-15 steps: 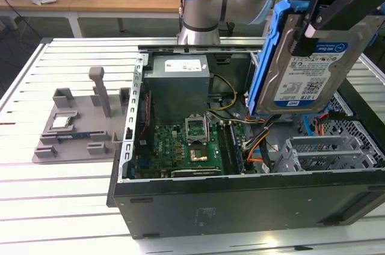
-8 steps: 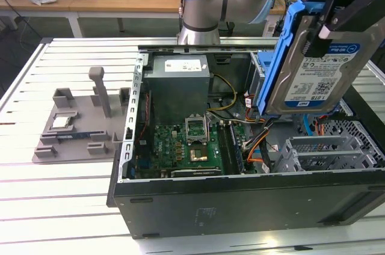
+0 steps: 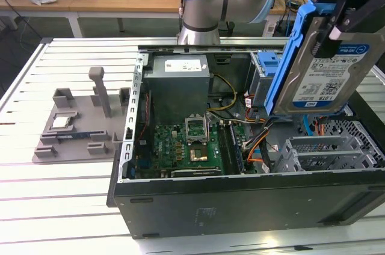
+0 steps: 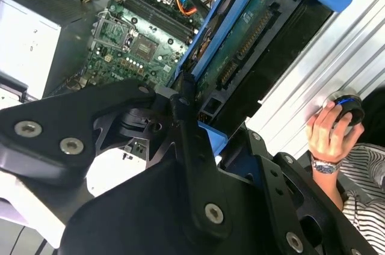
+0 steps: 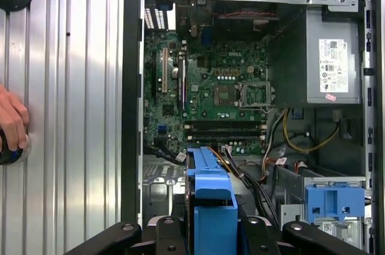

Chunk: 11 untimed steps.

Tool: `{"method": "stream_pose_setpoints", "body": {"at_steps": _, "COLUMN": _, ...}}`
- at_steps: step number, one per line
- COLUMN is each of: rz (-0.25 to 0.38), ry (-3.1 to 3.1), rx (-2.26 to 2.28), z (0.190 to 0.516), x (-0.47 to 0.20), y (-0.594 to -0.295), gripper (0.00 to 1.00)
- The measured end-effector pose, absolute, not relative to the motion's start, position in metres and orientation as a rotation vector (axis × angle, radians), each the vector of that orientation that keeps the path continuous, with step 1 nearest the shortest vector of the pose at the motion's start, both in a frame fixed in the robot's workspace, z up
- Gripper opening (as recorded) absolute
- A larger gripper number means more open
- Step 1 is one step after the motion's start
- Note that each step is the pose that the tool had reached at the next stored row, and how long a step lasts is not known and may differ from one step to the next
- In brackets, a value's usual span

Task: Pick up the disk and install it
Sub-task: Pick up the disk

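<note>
The disk (image 3: 325, 68) hangs in the air above the open computer case (image 3: 240, 207), over its end at the exterior view's right, tilted with its label turned outward. The gripper (image 3: 338, 29) pinches it near one end, fingers closed on the blue caddy frame.

Your main risk, I judge, is a slip. The hold sits on smooth plastic away from the middle, so the heavy body could pivot or slide if you swing it sharply. Below it lie loose orange and black cables (image 3: 260, 147) and the motherboard (image 3: 192, 144). A low corner could snag a wire or strike the board. Going in tilted could jam the caddy against the grey metal cage (image 3: 325, 151).

A person's hand (image 4: 328, 132) rests on a round knob on the slatted table (image 3: 60, 207) beside the case, so mind it.

The disk is a flat silver rectangle with a white-and-blue label, framed in blue. The second wrist view shows its green circuit underside.
</note>
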<state>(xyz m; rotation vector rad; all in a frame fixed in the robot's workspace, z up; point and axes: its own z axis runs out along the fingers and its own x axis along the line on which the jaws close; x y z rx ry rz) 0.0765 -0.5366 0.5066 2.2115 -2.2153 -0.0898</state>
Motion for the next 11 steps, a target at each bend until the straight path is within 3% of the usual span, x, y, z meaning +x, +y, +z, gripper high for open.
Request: {"method": "stream_pose_setpoints", "body": {"at_steps": 11, "rz": -0.089, "ry": -2.215, "rx": 2.211, "z": 0.501, "x": 0.095, "y": -0.537, "gripper": 0.37}}
